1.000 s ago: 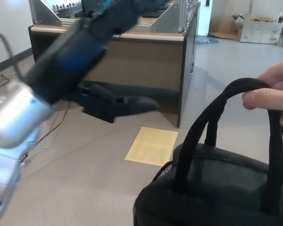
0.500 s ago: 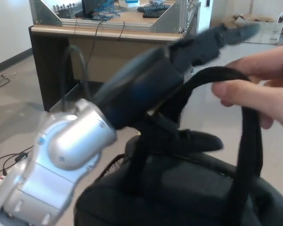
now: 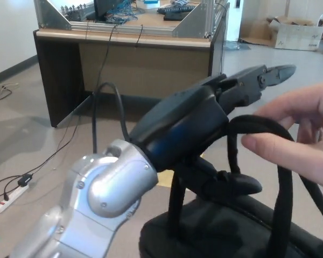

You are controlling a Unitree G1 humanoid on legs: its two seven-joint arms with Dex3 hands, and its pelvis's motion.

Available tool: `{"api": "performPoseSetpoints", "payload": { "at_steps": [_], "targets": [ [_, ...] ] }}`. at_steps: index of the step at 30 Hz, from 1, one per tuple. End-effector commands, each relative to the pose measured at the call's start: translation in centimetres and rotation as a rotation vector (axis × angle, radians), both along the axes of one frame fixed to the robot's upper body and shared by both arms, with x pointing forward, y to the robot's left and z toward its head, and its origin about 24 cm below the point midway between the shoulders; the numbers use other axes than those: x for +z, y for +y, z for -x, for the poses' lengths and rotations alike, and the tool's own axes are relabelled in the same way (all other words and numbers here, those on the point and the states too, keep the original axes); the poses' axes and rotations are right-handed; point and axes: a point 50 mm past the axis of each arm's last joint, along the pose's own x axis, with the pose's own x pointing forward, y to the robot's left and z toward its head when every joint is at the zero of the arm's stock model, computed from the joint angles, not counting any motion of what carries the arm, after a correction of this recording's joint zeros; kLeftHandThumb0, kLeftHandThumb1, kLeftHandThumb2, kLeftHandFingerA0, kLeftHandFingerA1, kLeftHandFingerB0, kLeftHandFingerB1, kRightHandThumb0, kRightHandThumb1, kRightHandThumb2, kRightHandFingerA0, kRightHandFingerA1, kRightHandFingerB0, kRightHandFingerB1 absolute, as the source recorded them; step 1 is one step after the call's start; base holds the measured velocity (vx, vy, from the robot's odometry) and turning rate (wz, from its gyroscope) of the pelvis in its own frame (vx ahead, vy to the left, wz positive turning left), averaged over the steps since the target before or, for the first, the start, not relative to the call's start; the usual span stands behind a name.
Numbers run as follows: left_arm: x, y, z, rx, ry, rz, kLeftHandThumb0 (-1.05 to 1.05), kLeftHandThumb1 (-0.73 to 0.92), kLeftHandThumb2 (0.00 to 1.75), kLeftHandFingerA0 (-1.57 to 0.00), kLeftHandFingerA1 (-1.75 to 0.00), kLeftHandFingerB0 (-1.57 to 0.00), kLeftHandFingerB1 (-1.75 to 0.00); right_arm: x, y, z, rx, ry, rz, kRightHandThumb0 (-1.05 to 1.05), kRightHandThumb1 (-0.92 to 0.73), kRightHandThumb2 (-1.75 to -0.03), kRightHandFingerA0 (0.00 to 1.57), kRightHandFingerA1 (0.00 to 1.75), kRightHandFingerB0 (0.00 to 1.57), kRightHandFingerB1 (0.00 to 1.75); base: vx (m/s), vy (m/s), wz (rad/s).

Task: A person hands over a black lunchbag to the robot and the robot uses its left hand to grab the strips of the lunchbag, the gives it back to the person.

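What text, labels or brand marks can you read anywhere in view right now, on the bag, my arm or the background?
None can be read.
Black lunchbag and its straps: no print or logo visible.
Left hand and silver arm joint: no marking visible.
Cardboard box in the far corner: too small and blurred to show any print.
Desk: equipment on top too distant to read.

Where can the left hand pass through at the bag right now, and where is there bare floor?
Crowded at the straps: the person's hand pinches them just beside the left hand. The loop below, between the straps and the lunchbag top, holds a robot finger. Bare floor lies left of the arm, between the desk and the cables.
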Motion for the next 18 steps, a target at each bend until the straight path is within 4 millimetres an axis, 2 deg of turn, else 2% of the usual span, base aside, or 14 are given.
{"api": "performPoseSetpoints", "payload": {
  "at_steps": [1, 2, 3, 4, 5, 6, 7, 9, 11, 14, 18],
  "targets": [
    [-0.4, -0.1, -2.2, 0.225, -0.179, 0.114, -0.37, 0.44, 0.69, -0.59, -0.55, -0.46, -0.47, 0.0, -0.8, 0.4, 0.002, 0.0, 0.001, -0.38, -0.6, -0.57, 0.52, 0.45, 0.39, 0.39, 0.0, 0.0, 0.0],
    [-0.6, -0.4, -2.7, 0.232, -0.214, 0.201, -0.37, 0.44, 0.69, -0.59, -0.55, -0.46, -0.47, 0.0, -0.8, 0.4, 0.004, 0.002, 0.002, -0.38, -0.6, -0.57, 0.52, 0.45, 0.39, 0.39, 0.0, 0.0, 0.0],
    [-0.5, -0.9, -3.3, 0.222, -0.29, 0.305, -0.21, 0.52, 0.55, -0.65, -1.08, -0.61, -0.83, 0.0, -0.8, 0.4, 0.008, 0.003, 0.008, -0.38, -0.6, -0.57, 0.54, 0.45, 0.39, 0.39, 0.0, 0.0, 0.0],
    [-0.4, -1.2, -3.7, 0.222, -0.347, 0.371, -0.18, 0.52, 0.56, -0.65, -1.49, -0.59, -1.34, 0.0, -0.8, 0.3, 0.009, 0.004, 0.008, -0.38, -0.6, -0.57, 0.54, 0.45, 0.4, 0.39, 0.0, 0.0, 0.0],
    [-0.3, -1.5, -3.9, 0.229, -0.383, 0.405, -0.18, 0.52, 0.56, -0.65, -1.49, -0.59, -1.34, 0.0, -0.7, 0.3, 0.008, 0.006, 0.005, -0.38, -0.6, -0.57, 0.54, 0.45, 0.4, 0.39, 0.0, 0.0, 0.0],
    [0.0, -1.7, -4.3, 0.235, -0.414, 0.436, -0.22, 0.57, 0.53, -0.68, -1.64, -0.56, -1.55, 0.1, -0.6, 0.1, 0.008, 0.002, 0.001, -0.38, -0.6, -0.57, 0.54, 0.45, 0.4, 0.39, 0.0, 0.0, 0.0],
    [0.4, -2.2, -4.7, 0.221, -0.413, 0.481, -0.15, 0.61, 0.54, -0.78, -1.75, -0.64, -1.75, 0.1, -0.5, 0.1, 0.009, 0.003, -0.001, -0.37, -0.61, -0.57, 0.54, 0.45, 0.4, 0.39, 0.0, 0.0, 0.0],
    [1.3, -3.5, -5.2, 0.144, -0.323, 0.595, -0.22, 0.62, 0.54, -0.78, -1.75, -0.62, -1.75, 0.2, -0.4, -0.2, 0.009, -0.001, -0.005, -0.36, -0.61, -0.57, 0.55, 0.45, 0.42, 0.39, 0.0, 0.0, 0.0],
    [1.4, -4.0, -5.4, 0.135, -0.345, 0.615, -0.19, 0.62, 0.54, -0.75, -1.75, -0.58, -1.75, 0.4, -0.4, -0.5, 0.016, -0.004, 0.002, -0.38, -0.61, -0.57, 0.56, 0.45, 0.44, 0.4, 0.0, 0.0, 0.0],
    [-0.1, -5.1, -5.3, 0.129, -0.338, 0.609, -0.19, 0.61, 0.53, -0.74, -1.75, -0.58, -1.75, 0.2, -0.2, -0.2, 0.037, 0.011, 0.007, -0.38, -0.62, -0.58, 0.55, 0.45, 0.44, 0.4, 0.0, 0.0, 0.0],
    [-0.9, -5.2, -5.3, 0.127, -0.336, 0.604, -0.2, 0.62, 0.53, -0.74, -1.75, -0.58, -1.75, 0.4, -0.4, -0.4, 0.054, 0.009, 0.02, -0.39, -0.64, -0.59, 0.56, 0.46, 0.44, 0.4, 0.0, 0.0, 0.0]
  ]
}}
